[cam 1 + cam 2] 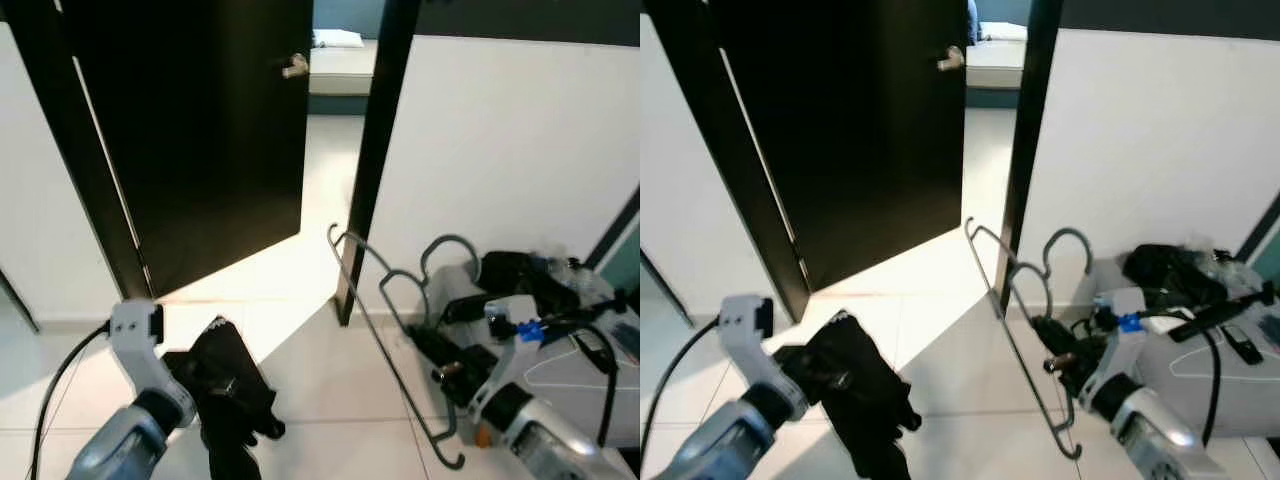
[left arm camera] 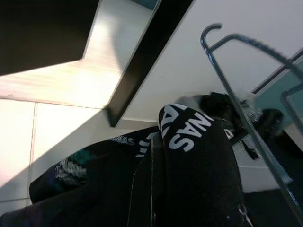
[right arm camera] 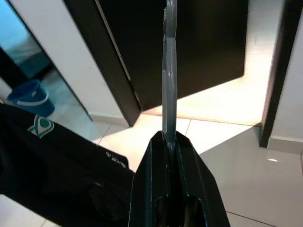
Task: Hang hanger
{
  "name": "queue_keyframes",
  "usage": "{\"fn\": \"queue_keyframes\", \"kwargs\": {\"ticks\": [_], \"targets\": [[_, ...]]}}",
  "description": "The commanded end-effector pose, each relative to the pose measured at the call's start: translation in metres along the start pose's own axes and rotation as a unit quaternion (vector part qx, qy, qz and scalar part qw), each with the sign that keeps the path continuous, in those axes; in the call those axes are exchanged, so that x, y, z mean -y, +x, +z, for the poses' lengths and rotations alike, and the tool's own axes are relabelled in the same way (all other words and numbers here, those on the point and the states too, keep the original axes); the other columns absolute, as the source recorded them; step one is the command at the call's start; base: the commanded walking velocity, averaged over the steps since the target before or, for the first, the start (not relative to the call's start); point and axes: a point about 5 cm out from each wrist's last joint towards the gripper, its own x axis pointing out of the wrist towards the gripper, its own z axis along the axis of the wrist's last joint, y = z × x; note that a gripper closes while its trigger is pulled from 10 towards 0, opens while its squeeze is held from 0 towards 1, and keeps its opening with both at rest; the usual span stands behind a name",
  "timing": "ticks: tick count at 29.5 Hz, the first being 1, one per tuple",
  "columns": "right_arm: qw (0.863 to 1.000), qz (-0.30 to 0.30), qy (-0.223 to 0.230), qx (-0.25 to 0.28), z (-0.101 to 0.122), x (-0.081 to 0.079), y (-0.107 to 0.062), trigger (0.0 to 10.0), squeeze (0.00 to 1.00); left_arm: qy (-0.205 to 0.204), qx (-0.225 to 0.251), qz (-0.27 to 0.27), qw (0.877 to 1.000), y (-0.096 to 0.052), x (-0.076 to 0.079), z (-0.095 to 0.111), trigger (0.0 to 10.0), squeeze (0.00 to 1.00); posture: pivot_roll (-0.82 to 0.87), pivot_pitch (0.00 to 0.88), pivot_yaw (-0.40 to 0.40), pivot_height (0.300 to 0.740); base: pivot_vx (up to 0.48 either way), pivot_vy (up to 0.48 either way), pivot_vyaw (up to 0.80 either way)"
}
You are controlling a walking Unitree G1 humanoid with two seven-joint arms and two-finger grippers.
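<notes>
A grey wire hanger (image 1: pixel 391 352) slants upright in front of me, its hook (image 1: pixel 334 236) at the top near the door frame. My right gripper (image 1: pixel 441 366) is shut on the hanger's edge; in the right wrist view the wire (image 3: pixel 169 94) rises straight out from between the closed fingers (image 3: pixel 156 161). To the lower left, my left gripper (image 1: pixel 226 388) is shut on a black garment (image 1: pixel 236 400) with white lettering (image 2: pixel 189 135), which drapes over its fingers and hides them. The garment hangs about a forearm's length left of the hanger.
An open black door (image 1: pixel 200 130) and a black door frame post (image 1: pixel 375 160) stand ahead, with a bed (image 1: pixel 340 65) in the room beyond. A white wall (image 1: pixel 500 150) is on the right, with dark clutter (image 1: pixel 520 275) at its foot. A blue bucket (image 3: pixel 28 97) sits on the tiled floor.
</notes>
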Motion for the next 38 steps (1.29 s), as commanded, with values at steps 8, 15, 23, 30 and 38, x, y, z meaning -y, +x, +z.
{"fn": "queue_keyframes", "kwargs": {"ticks": [8,15,23,30,38], "targets": [[1.0,0.005,0.006,0.0,-0.0003,0.0007,0.0018,10.0,0.0,0.025,-0.01,0.005,1.0,0.0023,-0.0015,0.0013,10.0,0.0,-0.01,0.0,-0.082,0.74,0.0,0.0,0.55],[1.0,0.007,0.005,0.002,0.0007,0.0005,0.003,10.0,0.0,0.035,-0.007,0.007,0.999,0.0029,-0.0012,0.0026,10.0,0.0,-0.01,0.008,-0.077,0.74,0.0,0.0,0.55],[1.0,0.009,0.002,0.003,0.0012,-0.0003,0.003,10.0,0.0,0.061,-0.01,0.02,0.998,0.004,-0.0018,0.0034,10.0,0.0,-0.01,0.013,-0.073,0.74,0.0,-0.3,0.55],[1.0,0.012,0.0,0.002,0.0013,-0.0008,0.0034,10.0,0.0,0.059,-0.009,0.021,0.998,0.0037,-0.0018,0.0037,10.0,0.0,-0.01,0.012,-0.073,0.74,0.0,0.0,0.55],[1.0,0.015,-0.003,0.002,0.0018,-0.0019,0.004,10.0,0.0,0.053,-0.006,0.023,0.998,0.0044,-0.0017,0.0043,10.0,0.0,-0.01,0.017,-0.071,0.74,0.0,0.0,0.55]]}}
